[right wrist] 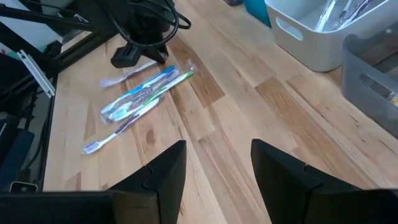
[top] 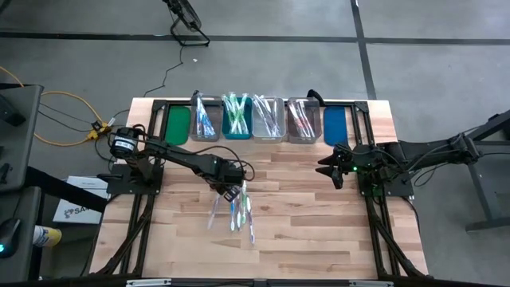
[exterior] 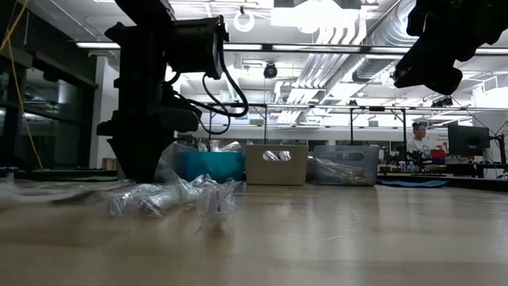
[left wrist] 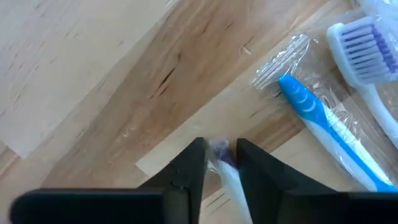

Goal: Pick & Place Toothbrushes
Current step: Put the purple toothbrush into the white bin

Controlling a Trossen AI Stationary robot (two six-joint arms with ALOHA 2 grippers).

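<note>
Left wrist view: wrapped blue-handled toothbrush (left wrist: 329, 134) beside one with purple bristles.

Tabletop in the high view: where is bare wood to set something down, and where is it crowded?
Bare wood lies between the toothbrush pile and the right gripper, and along the near edge. Crowded: the row of bins at the far edge, and mid-left, where the left gripper is down on the pile, fingers straddling one toothbrush.
</note>
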